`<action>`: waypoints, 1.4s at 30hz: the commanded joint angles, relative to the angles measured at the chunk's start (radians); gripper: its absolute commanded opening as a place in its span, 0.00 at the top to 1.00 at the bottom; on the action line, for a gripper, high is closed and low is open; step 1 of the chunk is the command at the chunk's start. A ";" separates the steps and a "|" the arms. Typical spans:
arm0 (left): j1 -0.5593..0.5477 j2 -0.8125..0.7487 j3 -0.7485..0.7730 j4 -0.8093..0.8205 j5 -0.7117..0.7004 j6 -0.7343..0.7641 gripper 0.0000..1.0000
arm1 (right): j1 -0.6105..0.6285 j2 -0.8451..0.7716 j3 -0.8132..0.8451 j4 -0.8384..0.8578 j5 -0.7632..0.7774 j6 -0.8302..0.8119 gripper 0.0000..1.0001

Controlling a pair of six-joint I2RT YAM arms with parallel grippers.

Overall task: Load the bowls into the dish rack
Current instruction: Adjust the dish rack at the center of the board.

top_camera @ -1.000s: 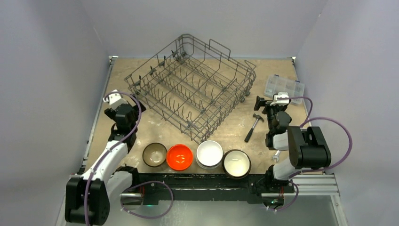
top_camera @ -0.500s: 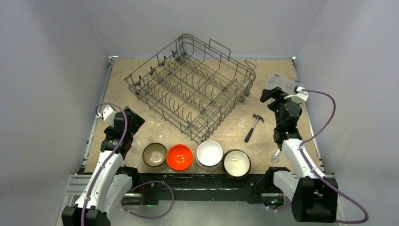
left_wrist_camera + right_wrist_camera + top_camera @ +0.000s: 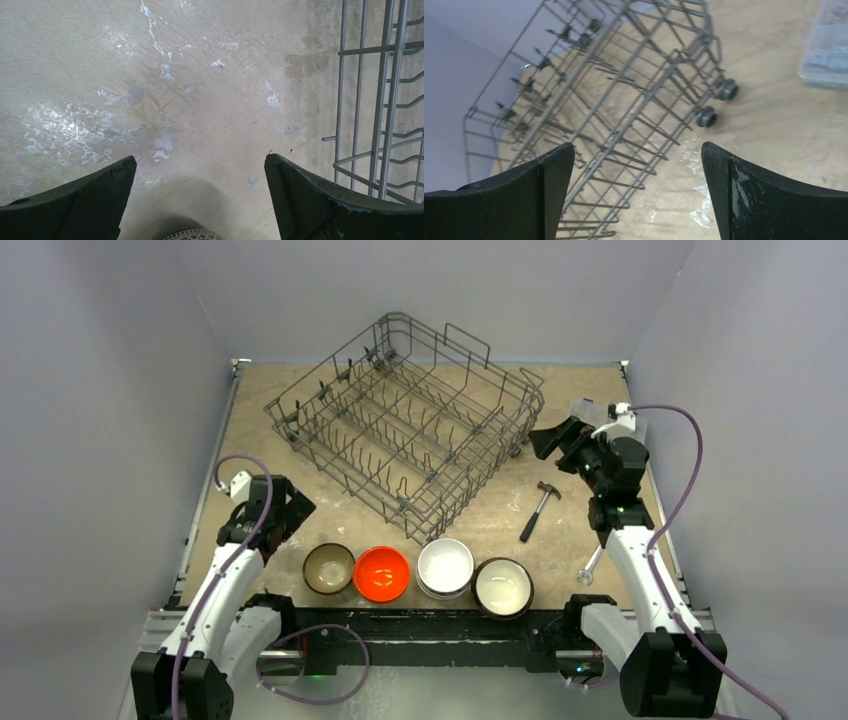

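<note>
- Both arms have shifted: the left gripper [image 3: 296, 506] has pulled back toward the near edge, and the right gripper [image 3: 541, 441] has swung out beside the rack [image 3: 410, 435].
- Four bowls sit in a row on the worktop [image 3: 245, 430] between the arm bases: brown bowl [image 3: 329, 568], orange bowl [image 3: 382, 573], white bowl [image 3: 445, 566], dark bowl [image 3: 503, 586].
- The rack stands behind the row, turned corner-on, with no bowl in it.
- The left gripper is spread wide and empty, just beside the brown bowl on its far-left side. A bowl rim [image 3: 192, 234] peeks in at the bottom of its wrist view, on the near side of the fingertips.
- The right gripper, also spread and empty, faces the rack's right corner, well apart from the bowls.
- The left arm is clearly nearer, so the brown bowl looks like the first pick. The gripper would need to draw back and down over its rim.
</note>
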 commanded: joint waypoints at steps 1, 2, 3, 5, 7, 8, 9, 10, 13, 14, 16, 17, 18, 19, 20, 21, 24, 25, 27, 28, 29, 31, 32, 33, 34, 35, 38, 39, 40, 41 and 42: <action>-0.005 -0.011 0.050 -0.002 0.033 0.000 0.01 | 0.017 -0.036 0.105 -0.064 -0.163 -0.035 0.01; -0.005 -0.031 0.048 0.000 0.033 0.003 0.01 | 0.018 -0.038 0.121 -0.083 -0.169 -0.043 0.01; -0.005 -0.054 0.046 0.002 0.029 0.003 0.01 | 0.019 -0.039 0.135 -0.097 -0.175 -0.047 0.01; -0.006 -0.101 0.041 0.011 0.029 0.010 0.01 | 0.020 -0.041 0.160 -0.114 -0.197 -0.050 0.01; -0.006 -0.138 0.035 0.055 0.087 0.055 0.01 | 0.024 -0.037 0.182 -0.113 -0.238 -0.044 0.01; -0.006 -0.150 0.035 0.075 0.121 0.070 0.01 | 0.024 -0.035 0.189 -0.110 -0.256 -0.036 0.01; -0.005 -0.157 0.038 0.085 0.149 0.074 0.01 | 0.024 -0.033 0.200 -0.105 -0.273 -0.031 0.01; -0.005 -0.164 0.044 0.084 0.173 0.073 0.01 | 0.037 -0.030 0.206 -0.104 -0.282 -0.026 0.01; -0.005 -0.151 0.078 0.003 0.187 0.041 0.01 | 0.066 -0.020 0.225 -0.115 -0.289 -0.019 0.01; -0.005 -0.140 0.094 -0.034 0.183 0.032 0.01 | 0.070 -0.016 0.231 -0.121 -0.293 -0.019 0.02; -0.005 -0.115 0.123 -0.100 0.182 0.019 0.01 | 0.082 -0.008 0.243 -0.135 -0.296 -0.020 0.01; -0.005 -0.103 0.130 -0.124 0.189 0.010 0.01 | 0.088 -0.003 0.249 -0.143 -0.296 -0.023 0.01; -0.005 -0.093 0.135 -0.149 0.194 -0.001 0.01 | 0.094 0.002 0.256 -0.155 -0.297 -0.028 0.01; -0.005 -0.081 0.139 -0.173 0.200 -0.015 0.01 | 0.102 0.006 0.261 -0.163 -0.292 -0.033 0.01; -0.005 -0.073 0.140 -0.196 0.204 -0.029 0.01 | 0.112 0.013 0.265 -0.175 -0.287 -0.036 0.01; -0.005 -0.065 0.141 -0.222 0.207 -0.048 0.01 | 0.123 0.022 0.269 -0.188 -0.285 -0.040 0.01; -0.007 -0.057 0.142 -0.302 0.198 -0.090 0.01 | 0.175 0.058 0.279 -0.222 -0.269 -0.059 0.01; -0.006 -0.061 0.142 -0.326 0.193 -0.101 0.01 | 0.190 0.069 0.280 -0.234 -0.253 -0.066 0.01; -0.005 -0.077 0.138 -0.352 0.194 -0.108 0.01 | 0.210 0.100 0.274 -0.239 -0.232 -0.080 0.05; -0.005 -0.088 0.136 -0.362 0.192 -0.110 0.01 | 0.215 0.113 0.271 -0.239 -0.229 -0.085 0.06; -0.006 -0.097 0.134 -0.371 0.192 -0.110 0.01 | 0.218 0.126 0.266 -0.239 -0.234 -0.088 0.09; -0.006 -0.109 0.131 -0.386 0.198 -0.105 0.01 | 0.221 0.145 0.260 -0.221 -0.252 -0.087 0.15; -0.006 -0.111 0.128 -0.392 0.202 -0.098 0.01 | 0.221 0.151 0.260 -0.209 -0.260 -0.085 0.18; -0.005 -0.114 0.123 -0.393 0.208 -0.090 0.01 | 0.222 0.154 0.262 -0.194 -0.265 -0.084 0.22; -0.006 -0.113 0.117 -0.393 0.213 -0.085 0.01 | 0.222 0.156 0.264 -0.182 -0.263 -0.084 0.26; -0.005 -0.113 0.108 -0.389 0.222 -0.078 0.01 | 0.223 0.160 0.273 -0.179 -0.254 -0.088 0.29; -0.005 -0.108 0.086 -0.364 0.265 -0.060 0.01 | 0.222 0.177 0.307 -0.174 -0.229 -0.100 0.37; -0.006 -0.106 0.082 -0.361 0.269 -0.060 0.01 | 0.222 0.186 0.314 -0.170 -0.233 -0.101 0.42; -0.005 -0.105 0.078 -0.357 0.273 -0.060 0.01 | 0.223 0.194 0.316 -0.159 -0.236 -0.097 0.44; -0.006 -0.105 0.074 -0.350 0.277 -0.060 0.01 | 0.222 0.203 0.318 -0.148 -0.235 -0.093 0.46; -0.005 -0.106 0.070 -0.343 0.284 -0.061 0.01 | 0.222 0.216 0.327 -0.150 -0.227 -0.098 0.48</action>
